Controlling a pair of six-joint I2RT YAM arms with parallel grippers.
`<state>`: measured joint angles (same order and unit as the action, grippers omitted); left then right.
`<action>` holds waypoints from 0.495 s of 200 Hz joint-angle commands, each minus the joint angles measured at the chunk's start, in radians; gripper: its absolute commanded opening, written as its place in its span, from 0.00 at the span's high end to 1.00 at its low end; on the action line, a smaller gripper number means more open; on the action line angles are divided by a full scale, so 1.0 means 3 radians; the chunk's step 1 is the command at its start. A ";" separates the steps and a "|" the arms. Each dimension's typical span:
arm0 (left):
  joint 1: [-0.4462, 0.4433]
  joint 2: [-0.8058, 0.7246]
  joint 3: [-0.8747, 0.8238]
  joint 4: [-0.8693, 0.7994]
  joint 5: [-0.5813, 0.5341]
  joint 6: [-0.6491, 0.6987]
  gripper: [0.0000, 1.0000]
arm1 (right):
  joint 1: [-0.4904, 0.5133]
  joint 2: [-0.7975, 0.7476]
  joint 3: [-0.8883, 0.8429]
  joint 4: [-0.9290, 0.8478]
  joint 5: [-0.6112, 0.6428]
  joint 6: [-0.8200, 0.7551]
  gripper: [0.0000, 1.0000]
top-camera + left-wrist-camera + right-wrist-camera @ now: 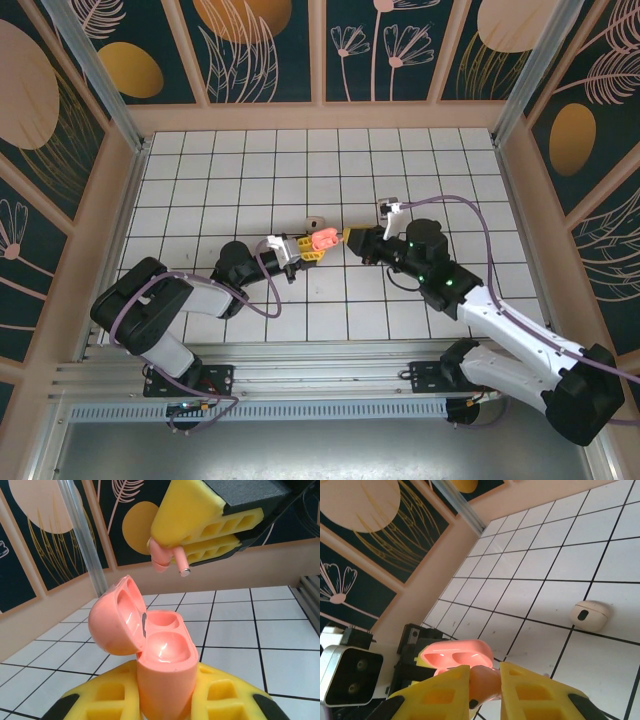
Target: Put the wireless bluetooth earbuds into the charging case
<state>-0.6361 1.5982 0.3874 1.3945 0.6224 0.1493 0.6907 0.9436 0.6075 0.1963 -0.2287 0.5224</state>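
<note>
From above, both arms reach away from the near edge of the table and meet at the pink charging case. The left fingers grasp it from the left. The right fingers point at it from the right, tips just beside it. At this size the view cannot show what they hold.

The left wrist view shows it. The left fingers are clenched on the lower body of the case, which stands upright and open. Its domed lid is tipped back to the left and two wells show in the body. Above the case and apart from it, the right fingers pinch a pink earbud, its stem slanting down to the right.

In the right wrist view the earbud is squeezed between the right fingers, with the open case just behind it. The gap between them cannot be judged here.

Beyond the pink case a closed beige case lies on the table, near it but apart.
</note>
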 commanded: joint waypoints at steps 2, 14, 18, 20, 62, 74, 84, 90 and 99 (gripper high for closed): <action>-0.0017 0.0026 0.0071 0.0122 -0.0014 0.0126 1.00 | 0.0062 -0.0001 -0.0051 0.0297 0.0209 0.0191 0.82; -0.0017 0.0026 0.0073 0.0122 -0.0004 0.0122 1.00 | 0.0085 0.0041 -0.0039 0.0302 0.0215 0.0191 0.82; -0.0018 0.0022 0.0073 0.0122 -0.0005 0.0121 1.00 | 0.0092 0.0059 -0.0034 0.0302 0.0215 0.0191 0.82; -0.0020 0.0021 0.0074 0.0122 -0.0002 0.0121 1.00 | 0.0095 0.0067 -0.0029 0.0302 0.0219 0.0191 0.82; -0.0027 -0.0018 0.0063 0.0122 -0.0004 0.0114 1.00 | 0.0205 0.0233 0.0080 0.0190 0.0349 0.0106 0.82; -0.0025 -0.0032 0.0059 0.0115 -0.0013 0.0111 1.00 | 0.0257 0.0260 0.0129 0.0109 0.0442 0.0053 0.82; -0.0026 -0.0044 0.0062 0.0103 -0.0011 0.0116 1.00 | 0.0296 0.0270 0.0152 0.0056 0.0520 0.0022 0.82; -0.0023 -0.0049 0.0059 0.0097 -0.0013 0.0112 1.00 | 0.0323 0.0280 0.0163 0.0039 0.0567 0.0003 0.82; -0.0024 -0.0060 0.0064 0.0088 -0.0010 0.0111 1.00 | 0.0354 0.0281 0.0175 0.0014 0.0639 -0.0020 0.82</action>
<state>-0.6361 1.5982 0.3874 1.3899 0.6182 0.1654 0.7692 1.0225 0.6147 0.2176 -0.1253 0.5514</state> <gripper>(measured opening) 0.174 0.178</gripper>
